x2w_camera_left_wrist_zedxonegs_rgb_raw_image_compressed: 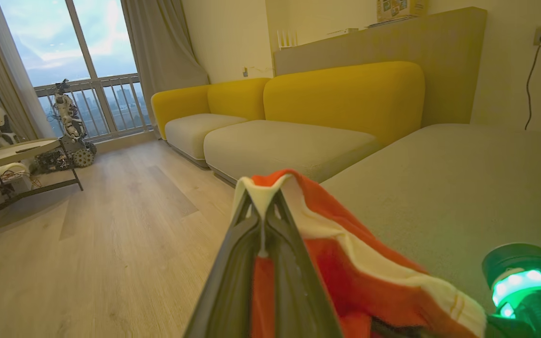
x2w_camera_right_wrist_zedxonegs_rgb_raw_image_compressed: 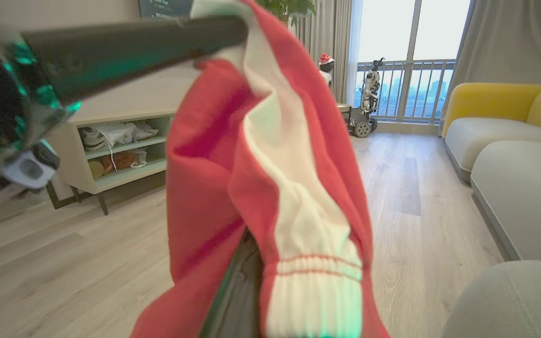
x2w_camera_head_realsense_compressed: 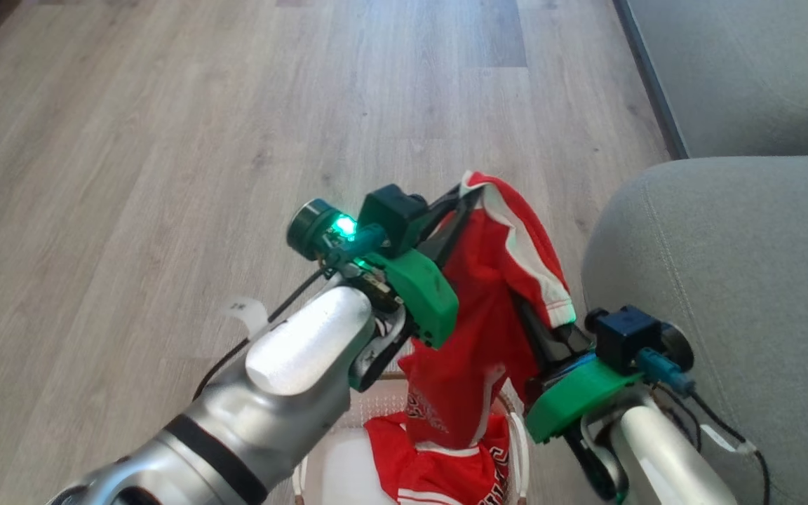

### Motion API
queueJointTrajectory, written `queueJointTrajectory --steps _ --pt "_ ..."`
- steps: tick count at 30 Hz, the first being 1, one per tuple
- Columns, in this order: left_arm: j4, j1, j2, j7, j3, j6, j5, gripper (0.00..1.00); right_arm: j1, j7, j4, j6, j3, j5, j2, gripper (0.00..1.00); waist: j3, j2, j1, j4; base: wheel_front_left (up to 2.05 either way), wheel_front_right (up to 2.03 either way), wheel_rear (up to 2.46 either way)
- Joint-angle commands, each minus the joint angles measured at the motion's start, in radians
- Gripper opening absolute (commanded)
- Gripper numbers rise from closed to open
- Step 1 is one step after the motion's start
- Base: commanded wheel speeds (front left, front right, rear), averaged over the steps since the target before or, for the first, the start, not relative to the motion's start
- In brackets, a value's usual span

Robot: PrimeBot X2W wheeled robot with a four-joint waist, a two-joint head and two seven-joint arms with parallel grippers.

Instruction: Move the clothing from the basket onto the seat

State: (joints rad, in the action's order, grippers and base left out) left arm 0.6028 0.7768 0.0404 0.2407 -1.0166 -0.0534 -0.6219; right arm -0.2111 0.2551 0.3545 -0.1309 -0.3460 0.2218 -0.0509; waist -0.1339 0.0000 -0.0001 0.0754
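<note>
My left gripper (x2w_camera_head_realsense_compressed: 461, 195) is clamped on the clothing (x2w_camera_head_realsense_compressed: 477, 294), which hangs over the basket (x2w_camera_head_realsense_compressed: 516, 435). Whether the right gripper (x2w_camera_head_realsense_compressed: 527, 308) grips it I cannot tell. The seat (x2w_camera_head_realsense_compressed: 726, 266) lies rightward, nearest that gripper.

Left forearm (x2w_camera_head_realsense_compressed: 306, 351): smooth silver cylinder with 1 black band (x2w_camera_head_realsense_compressed: 214, 456).
Right forearm (x2w_camera_head_realsense_compressed: 663, 449): silver, narrower.
Left wrist housing (x2w_camera_head_realsense_compressed: 421, 291): bright green plastic, scuffed.
Right wrist housing (x2w_camera_head_realsense_compressed: 572, 403): bright green, disc-shaped.
Left wrist camera (x2w_camera_head_realsense_compressed: 316, 226): dark round barrel beside a lit green light.
Right wrist camera (x2w_camera_head_realsense_compressed: 621, 338): blue-black box with a teal connector (x2w_camera_head_realsense_compressed: 663, 368).
Cables (x2w_camera_head_realsense_compressed: 271, 319): thin, black.
Left gripper (x2w_camera_left_wrist_zedxonegs_rgb_raw_image_compressed: 265, 211): 2 long, dark, tapering fingers (x2w_camera_left_wrist_zedxonegs_rgb_raw_image_compressed: 233, 281).
Right fingers (x2w_camera_head_realsense_compressed: 543, 335): dark, glossy.
</note>
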Motion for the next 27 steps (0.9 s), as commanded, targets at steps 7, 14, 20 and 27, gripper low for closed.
queueJointTrajectory --steps 7,14,20,27 --pt "0.011 0.01 0.022 0.019 0.097 -0.013 -0.017 1.0 -0.036 0.007 -0.107 0.0 0.041 -0.075 0.001 0.0 0.01 0.0 0.0001 -0.042 0.0 0.0 0.0" --pt "-0.024 -0.07 0.028 0.021 0.161 -0.017 0.01 1.0 -0.059 0.007 -0.14 0.0 0.124 -0.153 0.001 0.0 0.021 0.0 0.0001 -0.085 0.0 0.0 0.0" --pt "-0.05 -0.145 0.027 0.021 0.187 -0.005 0.056 1.0 -0.062 0.007 -0.157 0.0 0.196 -0.2 -0.022 0.0 0.034 0.0 0.0001 -0.137 0.0 0.0 0.0" --pt "-0.07 -0.214 0.019 0.021 0.208 0.005 0.099 1.0 -0.051 0.007 -0.194 0.0 0.259 -0.216 -0.071 0.0 0.055 0.0 0.0001 -0.224 0.0 0.0 0.0"
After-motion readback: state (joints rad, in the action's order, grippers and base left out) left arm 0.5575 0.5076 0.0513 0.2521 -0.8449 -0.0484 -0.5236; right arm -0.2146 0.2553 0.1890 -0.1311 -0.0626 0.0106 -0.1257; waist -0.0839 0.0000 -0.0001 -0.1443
